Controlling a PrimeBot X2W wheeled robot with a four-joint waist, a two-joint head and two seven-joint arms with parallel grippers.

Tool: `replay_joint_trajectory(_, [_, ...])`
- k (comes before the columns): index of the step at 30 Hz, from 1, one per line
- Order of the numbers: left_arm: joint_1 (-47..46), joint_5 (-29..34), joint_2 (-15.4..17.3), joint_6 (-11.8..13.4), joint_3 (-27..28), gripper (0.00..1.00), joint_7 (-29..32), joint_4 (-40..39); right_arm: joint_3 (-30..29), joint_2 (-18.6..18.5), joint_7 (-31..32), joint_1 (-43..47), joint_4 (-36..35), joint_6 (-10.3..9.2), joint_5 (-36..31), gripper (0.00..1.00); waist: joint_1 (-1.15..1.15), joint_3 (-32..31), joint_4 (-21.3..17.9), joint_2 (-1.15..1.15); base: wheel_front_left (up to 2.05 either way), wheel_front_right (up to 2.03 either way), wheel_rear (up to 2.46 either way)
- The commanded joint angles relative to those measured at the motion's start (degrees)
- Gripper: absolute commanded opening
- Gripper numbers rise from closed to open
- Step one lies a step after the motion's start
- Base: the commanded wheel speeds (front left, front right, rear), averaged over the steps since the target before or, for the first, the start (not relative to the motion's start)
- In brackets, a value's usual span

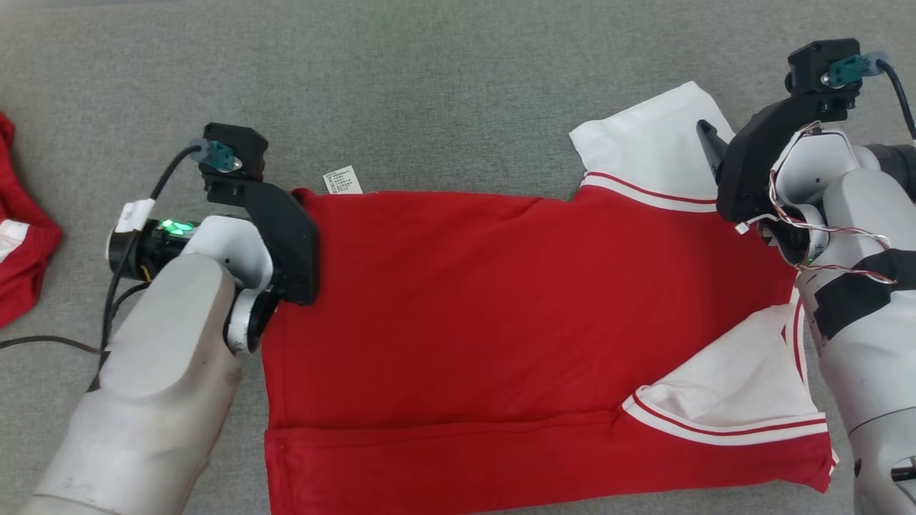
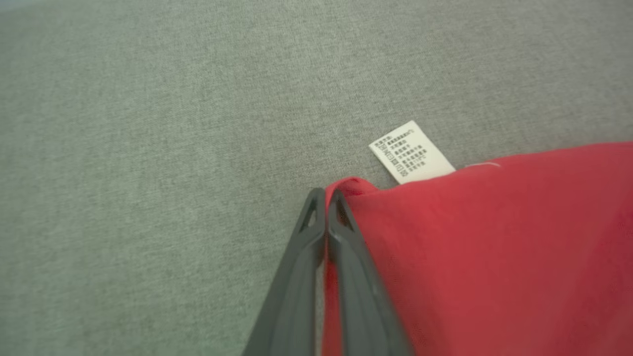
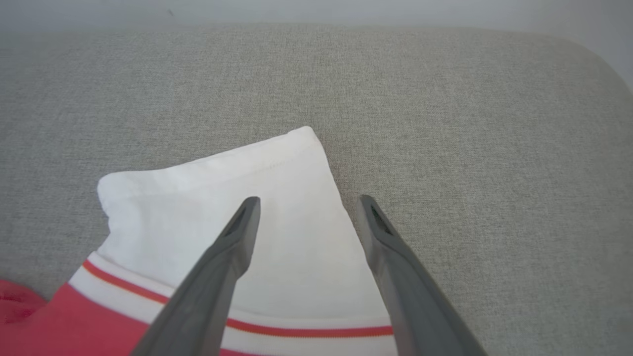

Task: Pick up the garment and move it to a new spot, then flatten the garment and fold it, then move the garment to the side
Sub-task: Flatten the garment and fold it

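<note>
The garment point(image 1: 465, 300), a red shirt with white sleeves trimmed in red stripes, lies spread on the grey cloth surface. My left gripper point(image 2: 325, 195) is at its far left corner, shut on the red edge beside the white care label point(image 2: 410, 152). Red cloth shows between the two fingers. My right gripper point(image 3: 306, 202) stands open over the far white sleeve point(image 3: 237, 178), one finger above the cloth and the other near its right edge. In the head view the right gripper point(image 1: 715, 154) sits at that sleeve point(image 1: 651, 143).
Another red cloth item point(image 1: 18, 222) lies at the left edge of the grey surface point(image 1: 458, 86). A black cable point(image 1: 43, 343) trails beside my left forearm. The surface's rounded far edge point(image 3: 593, 49) is near the right gripper.
</note>
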Motion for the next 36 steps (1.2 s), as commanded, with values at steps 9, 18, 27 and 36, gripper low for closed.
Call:
replay_joint_trajectory(9, [0.02,2.05,-2.75,1.96,-1.99,0.00,-4.78,-0.47,-2.94,-3.48,-2.18,-2.28,3.27,-0.13,0.68,1.00,0.00,2.32,3.35,-0.01,0.00,0.00,0.00])
replay_joint_trajectory(18, [1.18,1.71,-5.85,2.97,-3.25,0.00,-7.05,-0.63,-1.31,-6.58,-2.28,-1.42,3.55,-0.14,1.01,1.00,0.00,3.49,6.73,-0.01,0.00,0.00,0.00])
replay_joint_trajectory(27, [0.62,0.81,-8.40,2.25,-4.75,0.00,-8.05,0.40,-2.61,-9.36,-5.14,-1.61,4.61,-0.14,-1.47,1.00,0.00,4.54,8.81,-0.01,0.00,0.00,0.00])
replay_joint_trajectory(36, [-0.87,0.41,-8.90,2.21,-5.50,0.00,-8.90,0.92,-0.84,-7.99,2.02,-2.59,6.82,0.01,0.24,1.00,0.00,6.19,9.90,-0.01,0.00,0.00,0.00])
